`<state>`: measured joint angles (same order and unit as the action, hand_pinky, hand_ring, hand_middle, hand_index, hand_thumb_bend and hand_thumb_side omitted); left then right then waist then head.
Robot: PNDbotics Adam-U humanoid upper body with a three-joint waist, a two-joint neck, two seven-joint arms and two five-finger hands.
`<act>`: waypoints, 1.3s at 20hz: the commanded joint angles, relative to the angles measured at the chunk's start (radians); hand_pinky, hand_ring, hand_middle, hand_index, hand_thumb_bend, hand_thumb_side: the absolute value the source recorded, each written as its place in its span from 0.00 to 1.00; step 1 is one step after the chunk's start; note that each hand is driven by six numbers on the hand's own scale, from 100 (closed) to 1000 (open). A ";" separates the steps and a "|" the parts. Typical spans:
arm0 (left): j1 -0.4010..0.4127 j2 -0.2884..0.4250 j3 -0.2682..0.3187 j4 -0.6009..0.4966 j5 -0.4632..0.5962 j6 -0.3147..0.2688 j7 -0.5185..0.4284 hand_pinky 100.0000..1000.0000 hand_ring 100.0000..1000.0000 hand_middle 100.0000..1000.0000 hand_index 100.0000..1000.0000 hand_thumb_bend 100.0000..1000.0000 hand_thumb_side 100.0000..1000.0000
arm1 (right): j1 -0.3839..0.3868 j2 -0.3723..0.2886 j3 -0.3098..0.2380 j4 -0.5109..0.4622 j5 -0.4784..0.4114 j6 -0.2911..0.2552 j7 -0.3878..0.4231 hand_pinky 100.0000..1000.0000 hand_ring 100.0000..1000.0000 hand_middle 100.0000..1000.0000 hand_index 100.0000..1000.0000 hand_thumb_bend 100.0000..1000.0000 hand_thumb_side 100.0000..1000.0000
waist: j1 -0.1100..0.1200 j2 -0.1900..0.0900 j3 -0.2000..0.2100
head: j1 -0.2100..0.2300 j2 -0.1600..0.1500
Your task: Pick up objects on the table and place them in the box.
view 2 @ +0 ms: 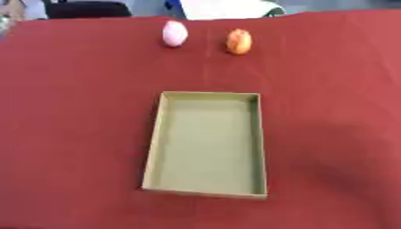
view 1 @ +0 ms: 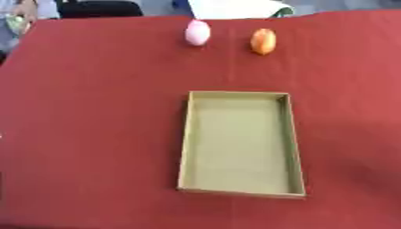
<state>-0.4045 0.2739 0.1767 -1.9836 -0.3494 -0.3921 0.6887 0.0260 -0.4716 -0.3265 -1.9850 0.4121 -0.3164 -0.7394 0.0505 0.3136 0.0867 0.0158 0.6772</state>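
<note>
Lying lengthwise on the red tablecloth [view 1: 94, 134], a shallow olive-tan box [view 1: 296, 147] sits near the middle of the table, its open top facing up and nothing visible inside it. Well beyond its far end, close to the table's far edge, rest two small round objects side by side but apart: a pink one [view 1: 197, 33] on the left and an orange one [view 1: 263, 41] on the right. Neither robot hand shows in either view, so whether they are released or clenched cannot be told.
</note>
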 commanded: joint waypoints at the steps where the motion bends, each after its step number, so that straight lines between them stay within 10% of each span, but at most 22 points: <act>1: -0.005 0.015 0.006 -0.016 0.000 0.000 0.001 0.79 0.72 0.61 0.77 0.17 0.46 | -0.005 -0.015 -0.011 -0.015 -0.005 -0.002 0.002 0.59 0.67 0.52 0.73 0.09 0.81 | -0.002 -0.016 -0.001 | 0.004 0.008; 14: -0.005 0.020 0.006 -0.016 0.000 -0.001 0.000 0.79 0.72 0.61 0.77 0.17 0.46 | -0.001 -0.034 -0.013 -0.015 -0.003 -0.003 -0.004 0.60 0.69 0.53 0.73 0.10 0.80 | -0.003 -0.020 0.003 | 0.005 0.013; 26: -0.006 0.041 0.002 -0.016 -0.001 -0.003 -0.006 0.79 0.72 0.61 0.77 0.17 0.45 | 0.091 -0.432 -0.021 -0.015 -0.066 0.220 0.003 0.64 0.71 0.53 0.76 0.11 0.82 | -0.021 -0.026 0.005 | 0.006 0.017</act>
<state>-0.4037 0.2842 0.1763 -1.9836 -0.3494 -0.3927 0.6846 0.1174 -0.8273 -0.3328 -1.9850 0.3662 -0.1280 -0.7441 0.0329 0.3076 0.0911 0.0191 0.6872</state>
